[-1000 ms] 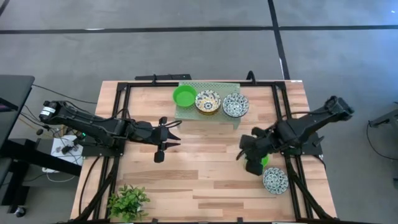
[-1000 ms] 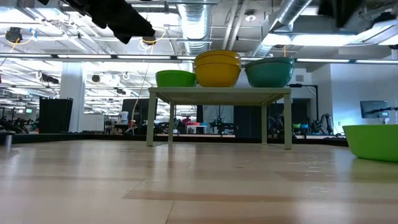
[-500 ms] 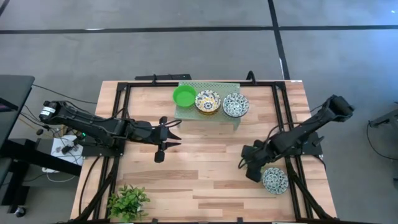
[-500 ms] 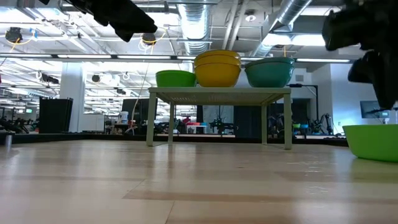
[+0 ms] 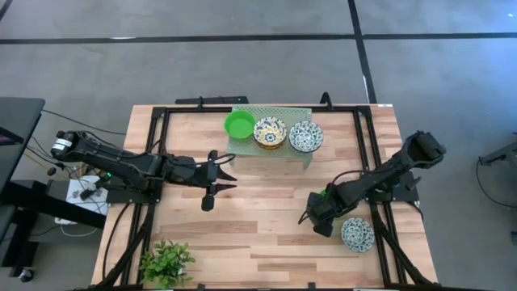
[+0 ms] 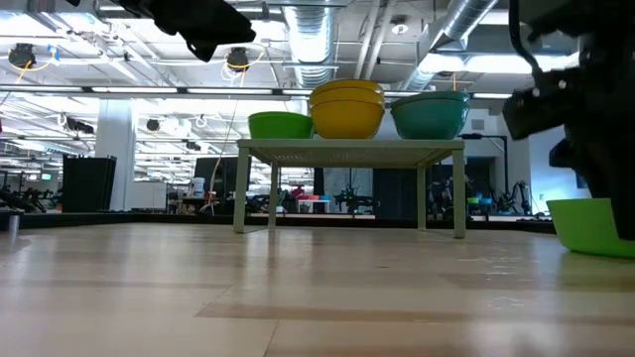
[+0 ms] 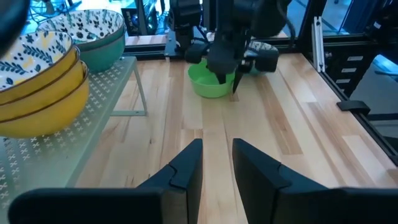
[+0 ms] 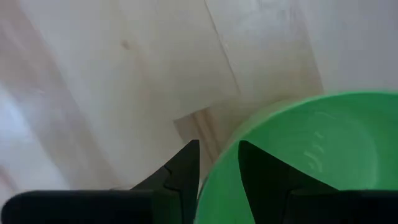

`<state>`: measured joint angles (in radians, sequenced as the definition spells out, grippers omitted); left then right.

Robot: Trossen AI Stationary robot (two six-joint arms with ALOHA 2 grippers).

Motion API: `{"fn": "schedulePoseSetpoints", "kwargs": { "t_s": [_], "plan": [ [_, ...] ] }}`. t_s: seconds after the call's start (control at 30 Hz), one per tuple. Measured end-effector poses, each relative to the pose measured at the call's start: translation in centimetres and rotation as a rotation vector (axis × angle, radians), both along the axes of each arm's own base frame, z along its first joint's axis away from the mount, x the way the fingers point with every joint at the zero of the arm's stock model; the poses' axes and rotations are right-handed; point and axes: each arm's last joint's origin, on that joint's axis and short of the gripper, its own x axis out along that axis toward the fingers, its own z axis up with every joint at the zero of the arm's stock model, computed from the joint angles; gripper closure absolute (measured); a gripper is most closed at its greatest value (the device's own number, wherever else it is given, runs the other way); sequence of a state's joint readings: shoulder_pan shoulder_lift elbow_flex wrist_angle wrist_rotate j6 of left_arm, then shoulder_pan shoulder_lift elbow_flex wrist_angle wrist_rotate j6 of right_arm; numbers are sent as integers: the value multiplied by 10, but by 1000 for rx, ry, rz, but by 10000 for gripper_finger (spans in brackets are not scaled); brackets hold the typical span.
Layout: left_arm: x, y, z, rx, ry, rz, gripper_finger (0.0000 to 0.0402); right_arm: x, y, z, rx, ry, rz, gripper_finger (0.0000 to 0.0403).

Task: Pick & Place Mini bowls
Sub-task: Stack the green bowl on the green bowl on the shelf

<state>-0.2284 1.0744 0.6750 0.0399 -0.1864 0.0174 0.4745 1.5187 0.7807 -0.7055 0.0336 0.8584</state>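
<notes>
A plain green mini bowl sits on the table at the near right, also seen in the left wrist view and the low view. My right gripper points down over it, open, with one finger inside the bowl and one outside. A white blue-patterned bowl rests on the table just beside it. On the pale green rack at the far middle stand a green bowl, a yellow-patterned bowl and a blue floral bowl. My left gripper hovers open, left of centre. My right gripper comes from above, pointing down, and straddles the green bowl's rim, one finger inside and one outside. Whether either finger touches the rim, I cannot tell. The bowl rests upright on the table.
A small leafy plant stands at the near left corner. Black frame rails run along the table's sides. Bare wood lies between the two arms at the middle of the table.
My right gripper has come down onto the green bowl at the near right, shifting slightly toward the table's left, and now hides most of the bowl in the high view. The bowls have not moved.
</notes>
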Motion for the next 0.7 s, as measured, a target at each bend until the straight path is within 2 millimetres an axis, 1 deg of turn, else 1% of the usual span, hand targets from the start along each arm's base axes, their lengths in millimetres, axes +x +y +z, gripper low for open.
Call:
{"fn": "schedulePoseSetpoints", "kwargs": {
  "t_s": [0.1, 0.17, 0.23, 0.27, 0.37, 0.43, 0.5, 0.57, 0.7],
  "plan": [
    [0, 0, 1, -2, -6, -1, 312, 1, 1, -6, -5, 29, 27, 318],
    [0, 0, 1, -2, -6, 0, 312, 3, 4, -7, -3, 36, 88, 344],
    [0, 0, 1, -2, -9, -1, 312, 7, 8, -4, 1, 17, 149, 378],
    [0, 0, 1, -2, -10, 0, 312, 10, 9, -2, 3, 4, 178, 389],
    [0, 0, 1, -2, -11, -1, 312, 21, 15, 8, 17, -65, 258, 391],
    [0, 0, 1, -1, -12, -1, 312, 30, 19, 18, 18, -133, 340, 394],
    [0, -1, 1, 14, -11, -39, 312, 38, 23, 27, -2, -210, 474, 399],
    [0, -3, 1, 42, -10, -134, 312, 47, 28, 35, -27, -313, 638, 398],
    [2, -10, -3, 97, -11, -292, 312, 60, 32, 43, -144, -488, 999, 400]
  ]
}}
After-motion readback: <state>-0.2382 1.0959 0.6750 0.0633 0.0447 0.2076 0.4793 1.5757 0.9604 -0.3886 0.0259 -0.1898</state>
